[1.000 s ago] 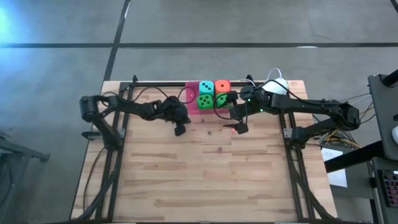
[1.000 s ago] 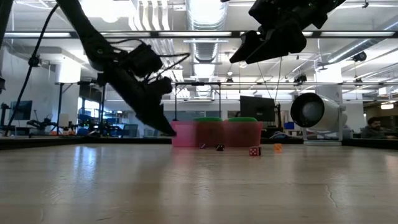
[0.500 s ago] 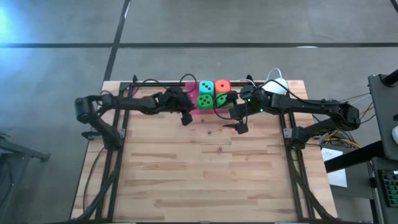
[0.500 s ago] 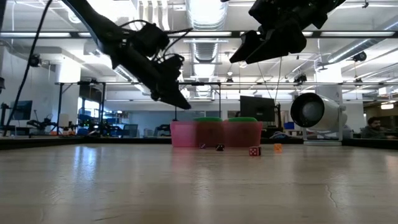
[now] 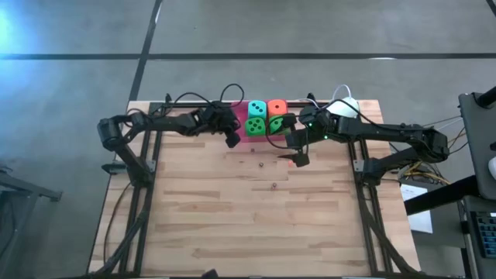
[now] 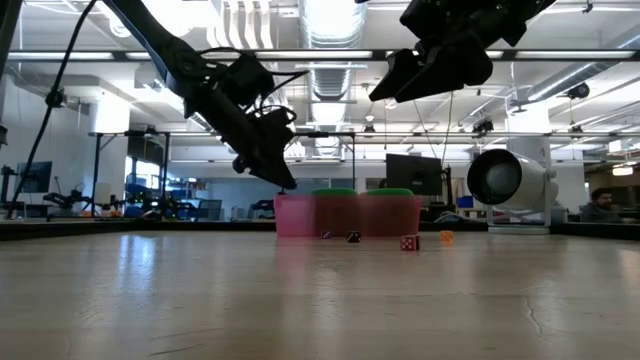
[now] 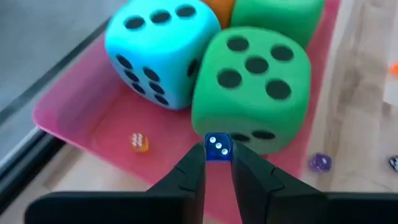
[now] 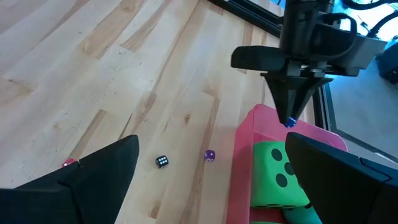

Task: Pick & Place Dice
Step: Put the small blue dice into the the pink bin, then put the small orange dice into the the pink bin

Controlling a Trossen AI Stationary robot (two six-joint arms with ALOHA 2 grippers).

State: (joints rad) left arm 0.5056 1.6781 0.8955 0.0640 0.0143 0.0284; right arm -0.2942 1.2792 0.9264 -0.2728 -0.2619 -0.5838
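On your left, the left tool (image 7: 217, 163) is clamped on a tiny blue die (image 7: 218, 148), pinched between its fingertips. It hangs just above the near-left edge of the pink tray (image 5: 241, 136) at the far side of the worktop (image 5: 256, 217), and the right wrist view shows that same small blue die (image 8: 290, 122) over the tray's corner, not yet let go.

Inside the tray sit the four big soft dice: the teal die (image 7: 158, 53) and a green die (image 7: 252, 87) in front, touching each other, with the orange die (image 5: 277, 108) and the second green die (image 5: 277, 124) further right. One tiny orange die (image 7: 139, 142) already lies on the tray floor beside the teal one — so that much looks done.

Still out on the bare wood just in front of the tray are a purple die (image 8: 209, 155), a black die (image 8: 161, 162), a red one (image 8: 68, 163) and an orange one, well apart from the blue. Those look like your remaining picks.

On the right, the right tool (image 5: 294, 152) waits with its fingers spread wide and empty, hovering just beside the tray's right end — above the loose little dice.
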